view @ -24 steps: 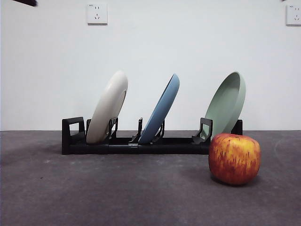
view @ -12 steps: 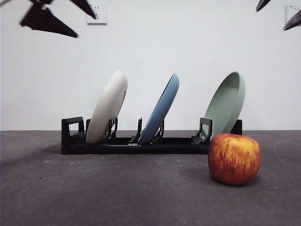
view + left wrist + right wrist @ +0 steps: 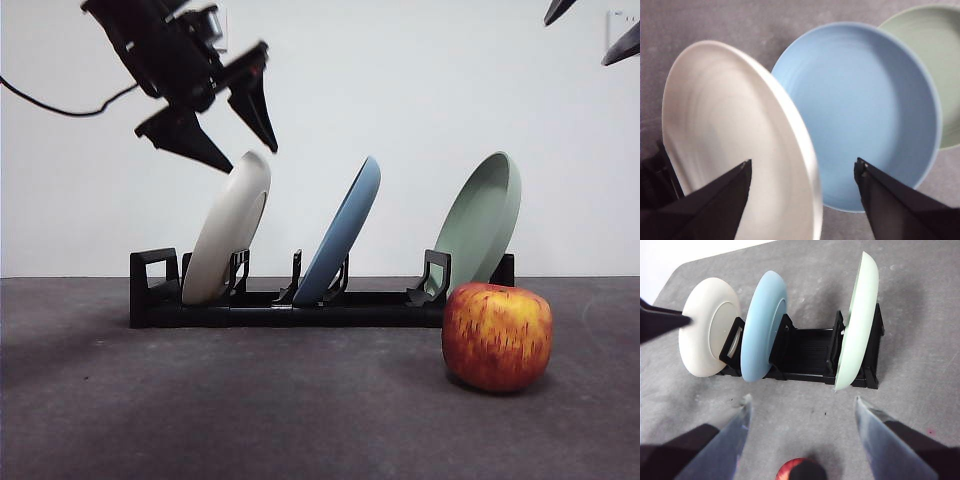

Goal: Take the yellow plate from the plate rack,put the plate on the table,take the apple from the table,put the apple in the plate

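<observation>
Standing on the table (image 3: pixel 100 420), the plate rack (image 3: pixel 290 305) held the yellow plate (image 3: pixel 228 232) at its left end, beside a blue plate (image 3: pixel 345 235) and a green plate (image 3: pixel 482 225). The left gripper (image 3: pixel 233 145) hovered spread apart over the yellow plate's top rim, grasping nothing; the right gripper (image 3: pixel 801 407) waited, likewise spread. The apple (image 3: pixel 497 336) lay near right.
</observation>
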`<state>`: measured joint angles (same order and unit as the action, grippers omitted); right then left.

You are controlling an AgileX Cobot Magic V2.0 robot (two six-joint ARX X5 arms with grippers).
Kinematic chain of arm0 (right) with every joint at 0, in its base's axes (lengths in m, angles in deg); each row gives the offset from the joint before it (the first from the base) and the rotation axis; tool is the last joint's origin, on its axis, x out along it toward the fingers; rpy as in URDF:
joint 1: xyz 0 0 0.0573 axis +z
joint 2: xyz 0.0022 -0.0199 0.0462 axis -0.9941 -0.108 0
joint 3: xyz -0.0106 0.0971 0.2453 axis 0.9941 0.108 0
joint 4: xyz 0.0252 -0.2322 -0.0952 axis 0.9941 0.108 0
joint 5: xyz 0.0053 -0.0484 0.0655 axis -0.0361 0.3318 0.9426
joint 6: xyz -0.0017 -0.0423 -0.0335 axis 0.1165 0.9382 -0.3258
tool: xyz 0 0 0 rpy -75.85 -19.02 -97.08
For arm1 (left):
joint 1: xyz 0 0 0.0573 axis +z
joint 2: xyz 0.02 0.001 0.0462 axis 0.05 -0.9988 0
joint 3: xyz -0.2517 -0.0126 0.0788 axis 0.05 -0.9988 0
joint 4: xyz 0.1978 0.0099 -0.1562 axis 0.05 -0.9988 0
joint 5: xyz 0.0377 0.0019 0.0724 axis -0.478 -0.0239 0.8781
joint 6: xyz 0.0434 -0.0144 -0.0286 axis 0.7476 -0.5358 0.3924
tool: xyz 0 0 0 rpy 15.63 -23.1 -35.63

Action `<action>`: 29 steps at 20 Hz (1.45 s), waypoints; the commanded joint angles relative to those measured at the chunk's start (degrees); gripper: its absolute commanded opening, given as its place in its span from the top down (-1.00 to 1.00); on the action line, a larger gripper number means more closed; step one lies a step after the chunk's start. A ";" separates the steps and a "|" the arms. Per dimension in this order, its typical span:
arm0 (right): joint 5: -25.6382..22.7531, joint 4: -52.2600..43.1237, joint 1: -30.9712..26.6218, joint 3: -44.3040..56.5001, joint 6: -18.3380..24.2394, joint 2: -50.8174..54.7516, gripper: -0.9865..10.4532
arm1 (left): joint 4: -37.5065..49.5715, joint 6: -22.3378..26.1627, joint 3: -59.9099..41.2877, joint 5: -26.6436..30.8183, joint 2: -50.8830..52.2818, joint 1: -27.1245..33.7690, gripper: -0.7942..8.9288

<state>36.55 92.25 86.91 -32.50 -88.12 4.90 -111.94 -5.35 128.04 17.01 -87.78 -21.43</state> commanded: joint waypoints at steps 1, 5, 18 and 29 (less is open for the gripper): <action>0.02 -0.22 0.13 -0.20 0.42 0.04 0.22 | 0.42 2.84 -0.04 0.50 -0.85 -0.35 0.13; -0.07 -0.22 0.13 -0.20 0.42 0.04 0.22 | 1.27 2.84 0.09 1.18 -0.85 -0.46 0.77; -0.07 0.79 0.11 -0.17 0.20 0.04 0.22 | -17.27 9.29 10.60 -6.25 10.51 -3.91 0.85; -0.09 0.94 0.11 -0.20 0.20 0.04 0.22 | -35.39 11.50 4.66 28.35 28.96 -35.12 0.85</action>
<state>36.53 93.21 86.89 -32.50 -88.15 4.90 -147.02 7.79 133.66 44.09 -57.95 -56.14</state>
